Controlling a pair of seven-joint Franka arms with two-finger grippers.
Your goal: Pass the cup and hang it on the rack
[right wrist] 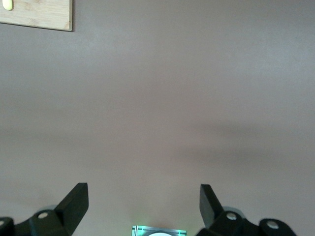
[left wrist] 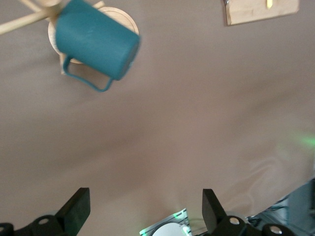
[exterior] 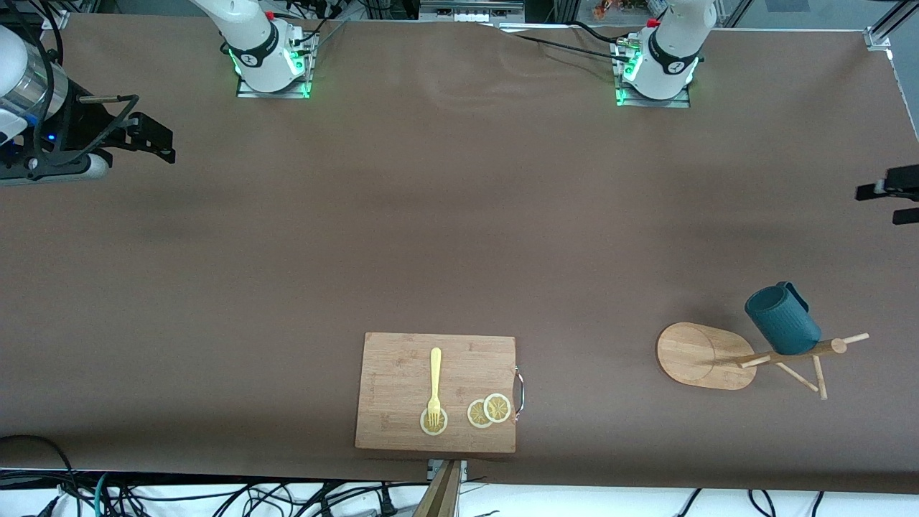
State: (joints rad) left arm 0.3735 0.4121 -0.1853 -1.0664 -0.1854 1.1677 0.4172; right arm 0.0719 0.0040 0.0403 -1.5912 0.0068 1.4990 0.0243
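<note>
The table (exterior: 459,237) carries three groups: a board (exterior: 436,392) nearest the front camera at mid-table, the rack (exterior: 747,357) toward the left arm's end, and the cup (exterior: 781,319) on the rack.

The rack's oval base, pole and pegs all appear in the front view; the pole points from the base toward the left arm's end. From this high camera the rack is seen standing on its base.

The cup sits at the peg end of the pole, touching it, mouth tilted toward the base's side, handle turned toward the robots. It appears hung already.

The left gripper (exterior: 887,192) hovers at the table edge on its own end, fingers spread, holding nothing. It is much the nearer hand; the cup lies from it toward the front camera.

The right gripper (exterior: 147,136) waits over its own end, well apart from the cup, fingers also spread and empty.

On the board lie a fork (exterior: 434,388) and lemon slices (exterior: 490,411).
</note>
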